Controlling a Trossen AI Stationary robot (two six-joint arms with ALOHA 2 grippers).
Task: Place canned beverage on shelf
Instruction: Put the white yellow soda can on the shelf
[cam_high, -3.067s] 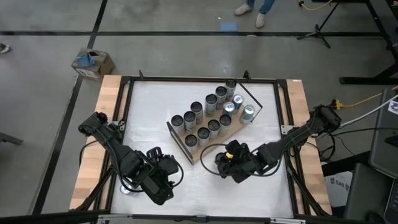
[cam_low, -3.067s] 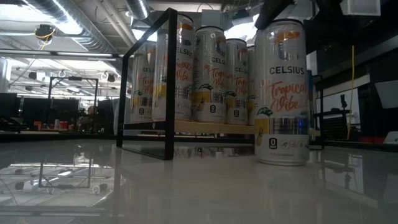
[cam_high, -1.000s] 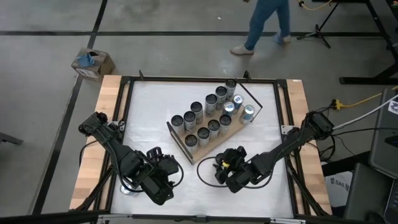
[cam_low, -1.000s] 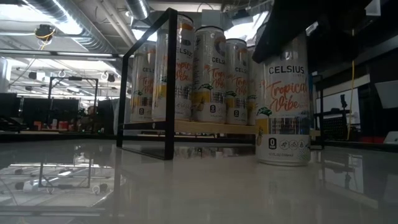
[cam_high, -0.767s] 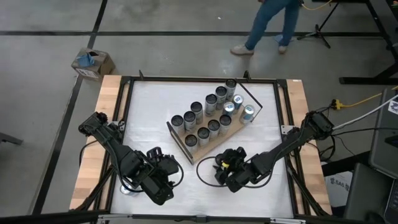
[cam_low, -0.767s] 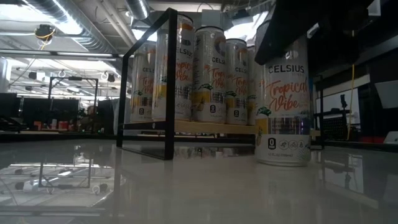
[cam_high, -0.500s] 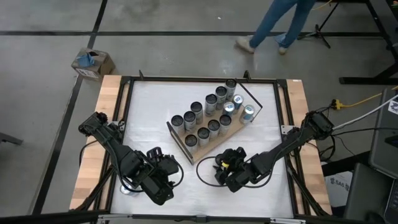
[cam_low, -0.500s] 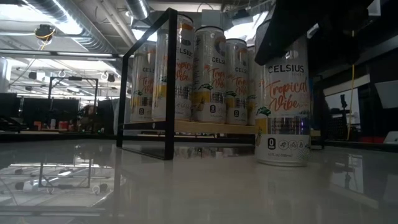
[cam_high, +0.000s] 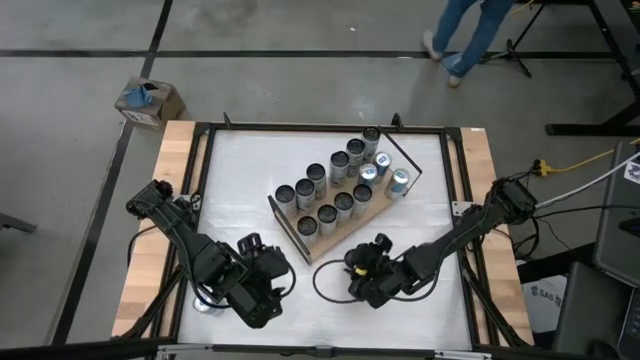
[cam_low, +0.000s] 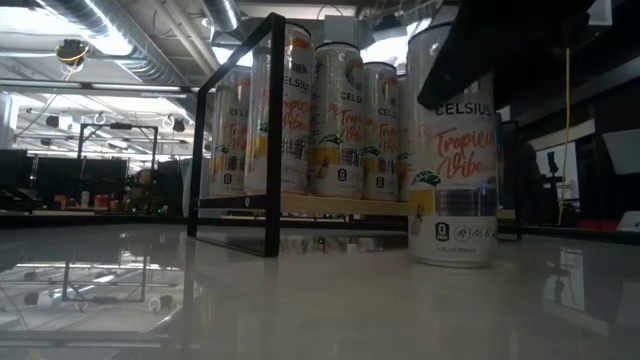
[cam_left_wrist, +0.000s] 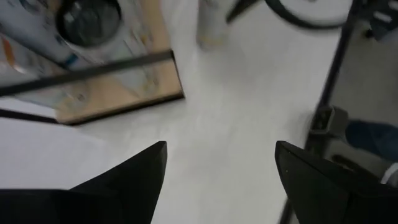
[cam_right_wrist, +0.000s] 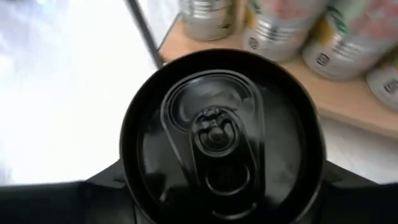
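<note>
The shelf (cam_high: 330, 238) is a light-brown board lying askew at the table's middle, with several cans (cam_high: 340, 185) standing on it; it also shows in the low view (cam_low: 340, 207). My right gripper (cam_high: 365, 270) is just near of the shelf, shut on one more can (cam_low: 452, 160) that reads "CELSIUS Tropical Vibe". This can stands upright with its bottom on the white table. The right wrist view looks down on its dark top (cam_right_wrist: 221, 134). My left gripper (cam_high: 262, 278) is open and empty over the table's near left; its fingers show wide apart in its wrist view (cam_left_wrist: 217, 180). My right gripper holds the can by its upper wall just below the rim (cam_right_wrist: 127, 158), pinched between its two fingers (cam_right_wrist: 102, 186), one on each side. The fingers come from above, pointing down. The can is upright, its bottom on the table.
A black wire frame (cam_low: 270, 130) rises at the shelf's end. A dark cable loop (cam_high: 325, 285) hangs from my right gripper. Pale wooden planks (cam_high: 150, 230) flank the table. A cardboard box (cam_high: 148, 100) and a walking person (cam_high: 470, 30) are on the floor beyond.
My right gripper has come down a little and closed on the can, which stays upright. The person beyond the table has walked toward the right.
</note>
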